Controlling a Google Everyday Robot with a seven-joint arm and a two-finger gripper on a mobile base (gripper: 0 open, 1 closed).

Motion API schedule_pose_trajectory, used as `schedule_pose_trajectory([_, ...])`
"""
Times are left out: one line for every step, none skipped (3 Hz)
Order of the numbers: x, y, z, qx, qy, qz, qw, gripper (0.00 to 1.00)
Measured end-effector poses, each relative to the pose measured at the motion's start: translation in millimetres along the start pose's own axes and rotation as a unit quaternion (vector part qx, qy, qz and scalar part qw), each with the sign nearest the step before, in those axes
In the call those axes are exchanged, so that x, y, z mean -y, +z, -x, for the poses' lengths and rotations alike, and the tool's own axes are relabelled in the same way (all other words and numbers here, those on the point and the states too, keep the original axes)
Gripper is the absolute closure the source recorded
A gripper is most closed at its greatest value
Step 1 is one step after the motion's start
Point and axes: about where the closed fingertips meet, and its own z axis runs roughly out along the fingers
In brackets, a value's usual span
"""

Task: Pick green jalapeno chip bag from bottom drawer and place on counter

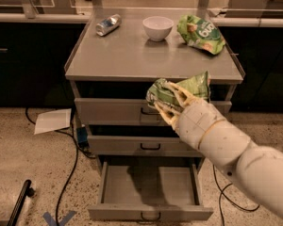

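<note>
One snack bag, out of the drawer and short of its destination: the robot's gripper (167,101) is clenched on the green jalapeno chip bag (193,85). Its yellow fingers (179,92) wrap across the crumpled foil, and the bag's loose end flares out to the gripper's right. The grasp hangs in front of the cabinet at about the level of the counter's front edge, which puts the bag just above the surface it is bound for. Beneath the gripper and well apart from it, the bottom drawer (151,214) stands pulled out and shows a bare floor crossed only by a shadow. That suggests the picking half of the job is done. The counter (141,58) lies just below and beyond the gripper, and the stretch nearest it is bare metal, the likely spot for the bag. Farther back sit a tipped can (108,25) to the gripper's left, a white bowl (158,28) roughly straight beyond it, and a larger bright green bag (201,33) to its right, all toward the rear edge. To set the bag down, the gripper would need to reach forward over the front lip. The two upper drawers (113,112), pushed in, sit behind and below the gripper.
</note>
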Motion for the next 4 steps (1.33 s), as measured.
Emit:
schedule_pose_trajectory([23, 38, 18, 0.015, -0.021, 0.011, 0.9996, 1.00])
schedule_pose_trajectory([43, 77, 18, 0.028, -0.027, 0.026, 0.9989, 1.00])
schedule_pose_trajectory([57, 108, 16, 0.028, -0.046, 0.039, 0.9978, 1.00])
schedule_pose_trajectory([54, 114, 13, 0.027, -0.047, 0.044, 0.9976, 1.00])
